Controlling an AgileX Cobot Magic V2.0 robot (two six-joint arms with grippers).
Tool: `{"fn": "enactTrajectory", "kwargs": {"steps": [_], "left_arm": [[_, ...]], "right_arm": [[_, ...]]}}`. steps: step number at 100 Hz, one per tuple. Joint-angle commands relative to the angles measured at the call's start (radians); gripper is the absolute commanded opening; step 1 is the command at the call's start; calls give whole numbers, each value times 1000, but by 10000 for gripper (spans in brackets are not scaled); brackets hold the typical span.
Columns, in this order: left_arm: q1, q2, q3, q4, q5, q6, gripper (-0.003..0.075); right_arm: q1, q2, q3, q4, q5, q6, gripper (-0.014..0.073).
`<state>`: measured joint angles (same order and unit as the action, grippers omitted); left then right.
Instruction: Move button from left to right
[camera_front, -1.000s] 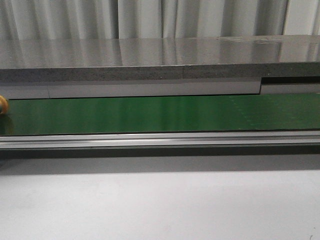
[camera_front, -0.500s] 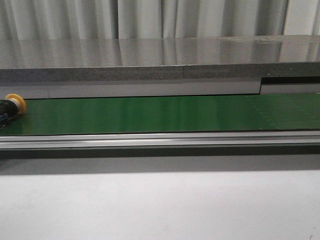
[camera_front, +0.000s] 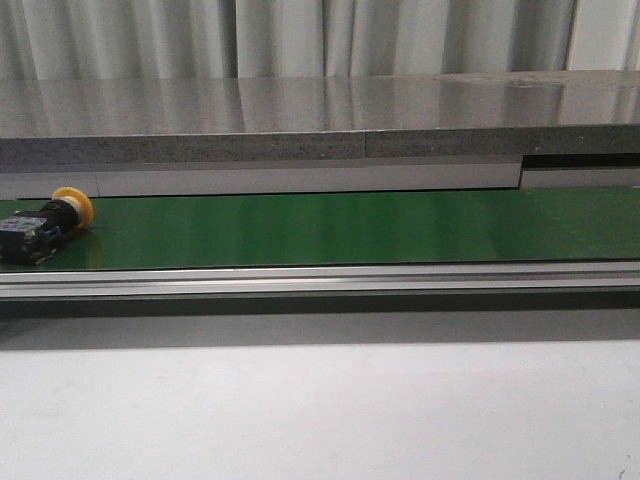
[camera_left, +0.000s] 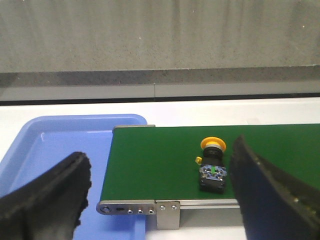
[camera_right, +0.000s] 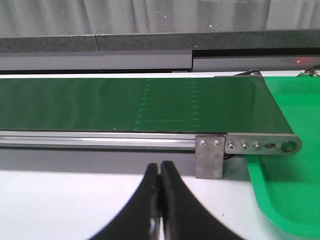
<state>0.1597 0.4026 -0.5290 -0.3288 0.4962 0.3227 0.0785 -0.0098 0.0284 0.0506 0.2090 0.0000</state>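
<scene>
Blue tray (camera_left: 60, 150) holds nothing visible; button (camera_left: 213, 171) lies beyond left gripper's (camera_left: 160, 200) spread fingers, untouched; right gripper (camera_right: 160, 200) pressed together.

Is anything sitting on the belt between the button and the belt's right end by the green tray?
Nothing. In the front view the green belt runs bare rightward from the button; the right wrist view shows it bare up to the green tray.
</scene>
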Motion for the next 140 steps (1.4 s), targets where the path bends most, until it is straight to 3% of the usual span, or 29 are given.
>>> {"fn": "enactTrajectory", "kwargs": {"steps": [1,39,67,102,133,140], "left_arm": [[-8,-67,32,-23,-127,19,556],[-8,-150,235,-29,-422,19,556],[-45,-150,278,-66,-396,19,516],[-153,-143,287,-28,-355,19,328],[-153,-143,287,-28,-333,19,-13],[-153,-143,287,-28,-333,19,-20]], "right_arm": [[1,-21,-15,-11,-86,0,-67],[1,-21,-15,-11,-86,0,-67],[1,-21,-15,-11,-86,0,-67],[1,-21,-15,-11,-86,0,-67],[1,-21,-15,-11,-86,0,-67],[1,-21,-15,-11,-86,0,-67]]}}
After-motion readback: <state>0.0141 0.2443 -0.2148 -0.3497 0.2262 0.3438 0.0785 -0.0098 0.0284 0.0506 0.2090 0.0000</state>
